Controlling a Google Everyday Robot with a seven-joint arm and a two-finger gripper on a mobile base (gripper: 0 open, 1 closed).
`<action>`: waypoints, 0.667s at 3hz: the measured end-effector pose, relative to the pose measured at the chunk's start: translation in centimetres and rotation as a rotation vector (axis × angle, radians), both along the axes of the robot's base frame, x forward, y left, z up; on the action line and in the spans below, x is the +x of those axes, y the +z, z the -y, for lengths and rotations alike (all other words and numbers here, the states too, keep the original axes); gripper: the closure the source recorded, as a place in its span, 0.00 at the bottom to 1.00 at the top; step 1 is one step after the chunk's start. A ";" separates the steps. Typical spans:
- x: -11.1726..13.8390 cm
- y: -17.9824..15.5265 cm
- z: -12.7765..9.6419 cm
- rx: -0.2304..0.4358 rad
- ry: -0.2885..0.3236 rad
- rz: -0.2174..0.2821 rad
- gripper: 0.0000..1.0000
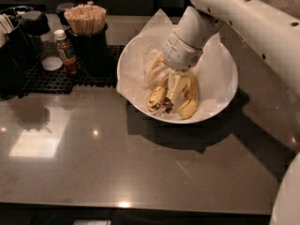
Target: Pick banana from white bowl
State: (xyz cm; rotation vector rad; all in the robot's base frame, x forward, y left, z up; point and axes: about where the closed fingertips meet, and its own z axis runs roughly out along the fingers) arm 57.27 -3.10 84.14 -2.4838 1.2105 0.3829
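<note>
The white bowl (pixel 220 86) stands on the dark counter, lined with crinkled white paper. Two bananas lie in its front half. The banana (pixel 158 100) is the stubby one on the left, blotched brown with a dark end. A cleaner yellow banana (pixel 190 100) lies to its right. My gripper (pixel 174 87) reaches down into the bowl from the upper right. Its open fingers straddle the left banana, with one finger between the two bananas. The white wrist hides the bananas' far ends.
A black holder of wooden sticks (pixel 86 36) and a small brown sauce bottle (pixel 66 51) stand on a black mat (pixel 56 76) left of the bowl. Dark containers (pixel 16 46) stand at the far left. My white arm (pixel 253 27) spans the upper right.
</note>
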 end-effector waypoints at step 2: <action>0.5 -1.0 -0.9 -0.015 0.029 -0.030 0.60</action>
